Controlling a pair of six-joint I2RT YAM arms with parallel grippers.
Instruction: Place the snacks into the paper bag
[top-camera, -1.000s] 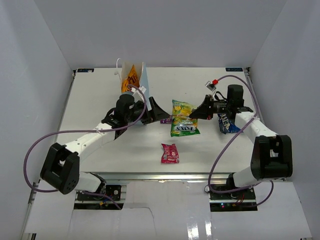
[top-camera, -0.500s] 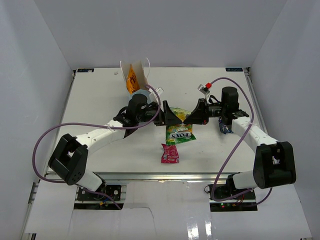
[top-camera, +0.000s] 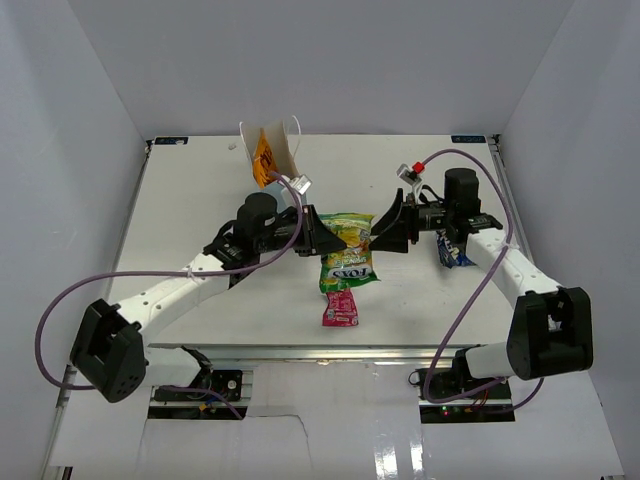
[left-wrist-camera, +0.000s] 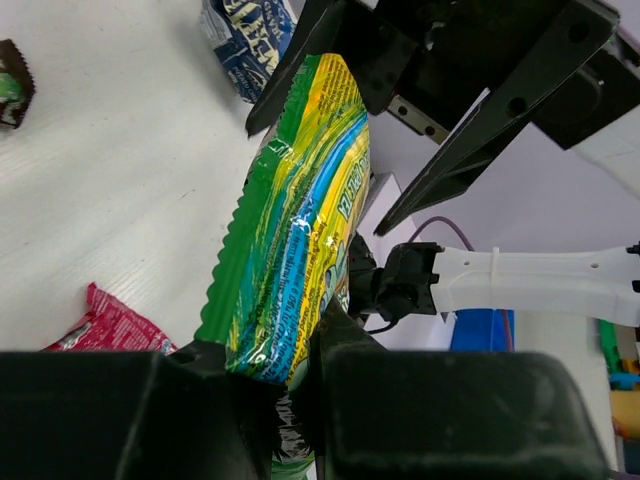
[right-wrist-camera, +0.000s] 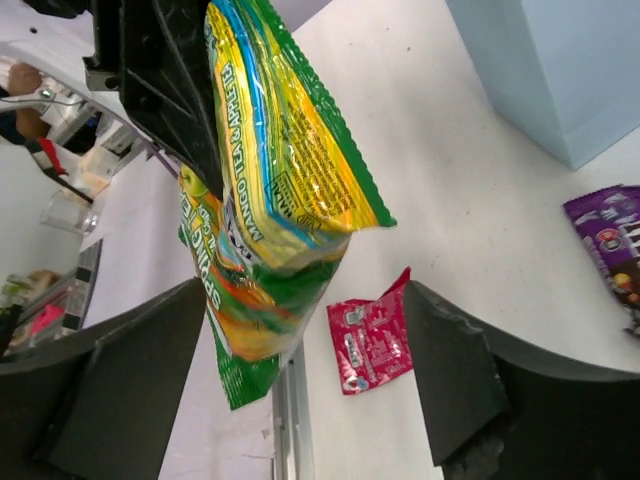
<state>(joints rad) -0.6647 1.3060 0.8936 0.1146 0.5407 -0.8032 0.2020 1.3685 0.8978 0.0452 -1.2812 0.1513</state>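
while clamped in left tool (top-camera: 320, 238), yellow-green candy bag (top-camera: 347, 262) hangs crinkly, glossy — green serrated edge | right tool (top-camera: 380, 230): apart

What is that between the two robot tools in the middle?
A crinkly yellow-green candy bag, pinched in the left tool, with the right tool open around it; the top view shows it.

The top view is bright and evenly lit from above. The white walls (top-camera: 320, 60) and table (top-camera: 200, 200) spread the light, so the arms (top-camera: 170, 285) cast only faint, soft shadows. Glare streaks the glossy panel (top-camera: 400, 450) at bottom centre. Both wrist views are sharp mid-frame, where the candy bag (left-wrist-camera: 300, 220) foil shows small white highlights. The near end effector fingers (left-wrist-camera: 100, 420) along the bottom edges are dark and blurred. The right wrist view's left edge is washed out.
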